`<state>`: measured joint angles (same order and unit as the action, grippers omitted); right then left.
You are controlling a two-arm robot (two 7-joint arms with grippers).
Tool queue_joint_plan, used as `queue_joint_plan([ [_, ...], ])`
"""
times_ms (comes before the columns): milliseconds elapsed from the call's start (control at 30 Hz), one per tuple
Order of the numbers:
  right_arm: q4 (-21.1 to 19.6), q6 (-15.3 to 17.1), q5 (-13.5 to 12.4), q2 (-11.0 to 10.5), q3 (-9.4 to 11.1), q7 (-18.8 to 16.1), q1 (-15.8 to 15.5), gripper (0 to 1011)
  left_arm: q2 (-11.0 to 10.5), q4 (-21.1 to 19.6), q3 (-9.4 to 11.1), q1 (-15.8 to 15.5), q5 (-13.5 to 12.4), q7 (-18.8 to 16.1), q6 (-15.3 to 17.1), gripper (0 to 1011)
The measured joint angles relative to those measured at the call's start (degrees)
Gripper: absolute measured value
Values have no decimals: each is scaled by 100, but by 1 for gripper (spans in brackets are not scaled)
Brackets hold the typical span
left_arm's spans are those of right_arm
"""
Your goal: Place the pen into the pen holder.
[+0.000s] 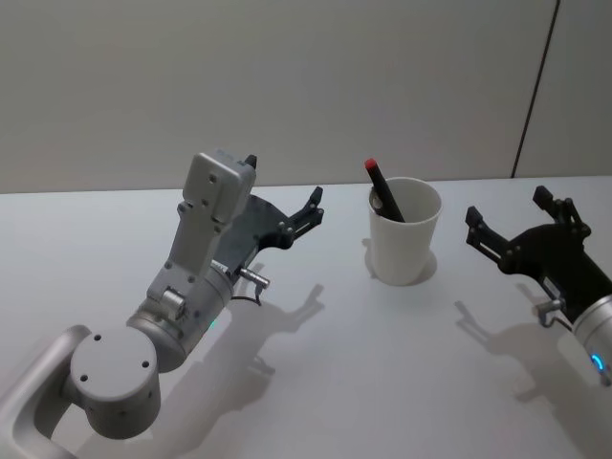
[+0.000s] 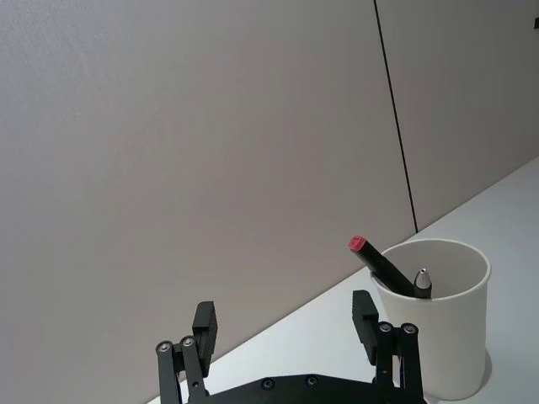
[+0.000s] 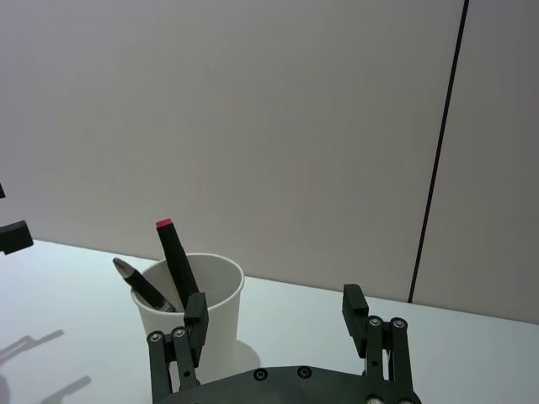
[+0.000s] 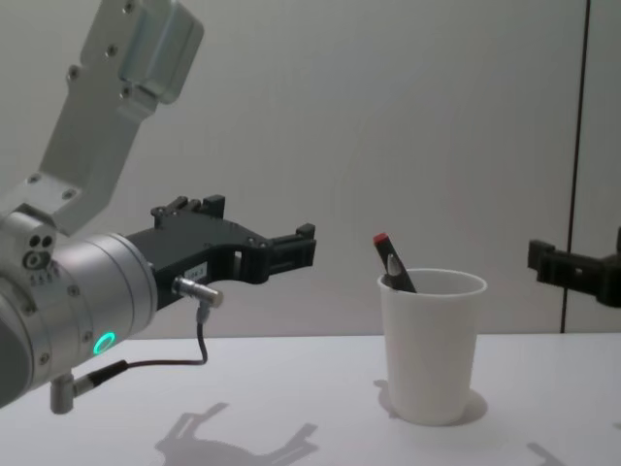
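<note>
Two pens (image 1: pixel 386 192) lean in the white pen holder (image 1: pixel 405 232) on the table (image 1: pixel 335 382), propped by its rim since it is shorter than they are, flanked by left gripper (image 1: pixel 285 203) and right gripper (image 1: pixel 507 218), both spread, empty, apart.

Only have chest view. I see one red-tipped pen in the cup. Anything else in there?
Observer: Yes. A second pen, grey-tipped, leans in the cup beside the red-tipped pen.
Operator: Right gripper holding anything?
Observer: No. The right gripper is open and empty, to the cup's right and clear of it.
Operator: And the left?
Observer: The left gripper is open with nothing between its fingers, on the cup's left.
</note>
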<state>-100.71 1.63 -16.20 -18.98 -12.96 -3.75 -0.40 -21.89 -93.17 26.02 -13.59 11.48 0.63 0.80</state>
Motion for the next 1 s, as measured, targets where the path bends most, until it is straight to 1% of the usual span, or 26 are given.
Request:
queue_joint_plan([
  [167,-45,34,-26,-33,2,-8,-39,1002,0,0,0,0,0,0,0,1001],
  [1000,-52,32,-27,-36,2,-8,-44,1002,0,0,0,0,0,0,0,1001],
])
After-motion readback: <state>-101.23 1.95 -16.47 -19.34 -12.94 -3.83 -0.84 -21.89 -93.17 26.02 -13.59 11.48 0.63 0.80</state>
